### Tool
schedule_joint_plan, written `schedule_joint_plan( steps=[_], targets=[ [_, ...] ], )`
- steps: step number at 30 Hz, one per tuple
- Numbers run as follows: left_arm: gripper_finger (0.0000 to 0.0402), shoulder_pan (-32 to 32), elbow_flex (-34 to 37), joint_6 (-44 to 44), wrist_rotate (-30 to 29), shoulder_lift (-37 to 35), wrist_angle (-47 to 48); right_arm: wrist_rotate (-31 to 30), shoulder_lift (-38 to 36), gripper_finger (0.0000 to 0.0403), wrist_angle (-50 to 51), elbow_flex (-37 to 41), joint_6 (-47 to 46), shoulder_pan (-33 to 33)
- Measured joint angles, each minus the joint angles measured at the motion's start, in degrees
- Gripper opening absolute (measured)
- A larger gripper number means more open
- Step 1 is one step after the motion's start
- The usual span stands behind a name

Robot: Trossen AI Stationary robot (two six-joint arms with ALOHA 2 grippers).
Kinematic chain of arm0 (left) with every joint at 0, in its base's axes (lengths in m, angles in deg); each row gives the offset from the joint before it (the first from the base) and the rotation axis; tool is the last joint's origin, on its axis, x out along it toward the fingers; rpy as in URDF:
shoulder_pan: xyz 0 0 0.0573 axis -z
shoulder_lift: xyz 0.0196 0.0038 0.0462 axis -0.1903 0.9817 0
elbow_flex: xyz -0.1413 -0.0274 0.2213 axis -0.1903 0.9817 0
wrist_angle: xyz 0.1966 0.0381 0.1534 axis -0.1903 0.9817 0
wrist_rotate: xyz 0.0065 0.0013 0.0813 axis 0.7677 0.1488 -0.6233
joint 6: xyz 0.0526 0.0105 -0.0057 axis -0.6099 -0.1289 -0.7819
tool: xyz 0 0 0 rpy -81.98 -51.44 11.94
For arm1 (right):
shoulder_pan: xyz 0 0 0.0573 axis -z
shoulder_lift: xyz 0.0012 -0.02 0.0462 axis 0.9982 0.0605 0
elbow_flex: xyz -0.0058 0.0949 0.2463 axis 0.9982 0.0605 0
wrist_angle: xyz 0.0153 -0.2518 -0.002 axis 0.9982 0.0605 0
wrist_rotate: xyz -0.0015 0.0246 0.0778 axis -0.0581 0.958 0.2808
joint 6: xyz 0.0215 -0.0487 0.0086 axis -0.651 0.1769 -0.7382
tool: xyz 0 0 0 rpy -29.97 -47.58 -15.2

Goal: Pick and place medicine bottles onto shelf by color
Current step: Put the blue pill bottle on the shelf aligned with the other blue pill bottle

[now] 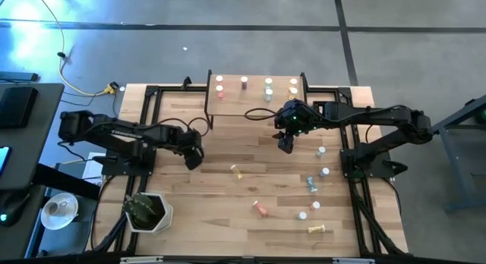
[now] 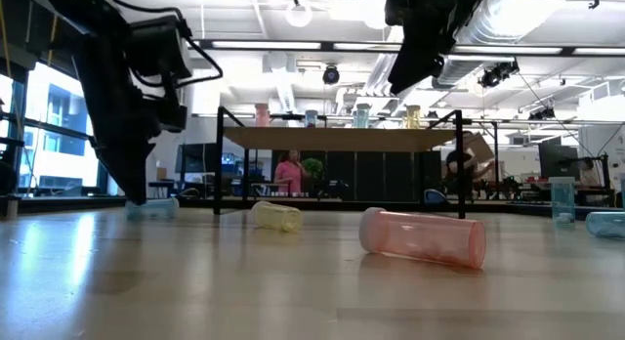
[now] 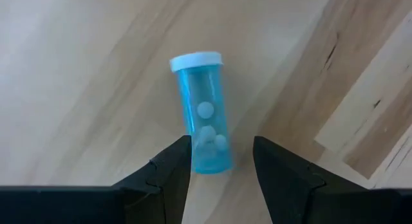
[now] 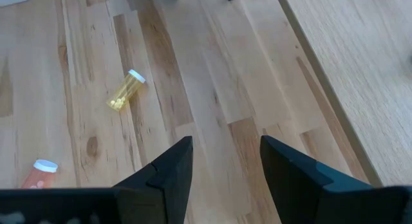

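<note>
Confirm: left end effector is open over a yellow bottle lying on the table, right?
Not quite. The bottle is blue, not yellow, as the left wrist view shows. The rest holds: the left end effector is open over it, and it lies on the table.

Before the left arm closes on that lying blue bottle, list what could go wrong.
1. The blue bottle lies on its side, only its bottom end between the left gripper's open fingers; a pinch there might squirt or roll it away.
2. The shelf already carries upright bottles; a tilted placement could topple them.

Overhead camera straight down, low camera level across tabletop (image 2: 195, 291), wrist cameras close, perhaps downward.
</note>
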Motion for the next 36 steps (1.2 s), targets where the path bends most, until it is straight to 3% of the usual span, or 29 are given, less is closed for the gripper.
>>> schedule_joint_plan(
  steps=[14,25,36],
  targets=[
    [0.0154,0.0,-0.04,-0.62,0.03,6.22,-3.98,0.0,0.0,0.0173,-0.02,0.0,0.0,0.0],
    [0.0086,0.02,-0.07,-1.77,0.75,6.22,-4.27,0.0,0.0,0.0173,-0.02,0.0,0.0,0.0],
    [0.0095,0.8,0.05,-3.92,2.77,5.13,-8.33,1.01,0.0,0.0173,-1.67,-0.02,-0.19,0.0]
  ],
)
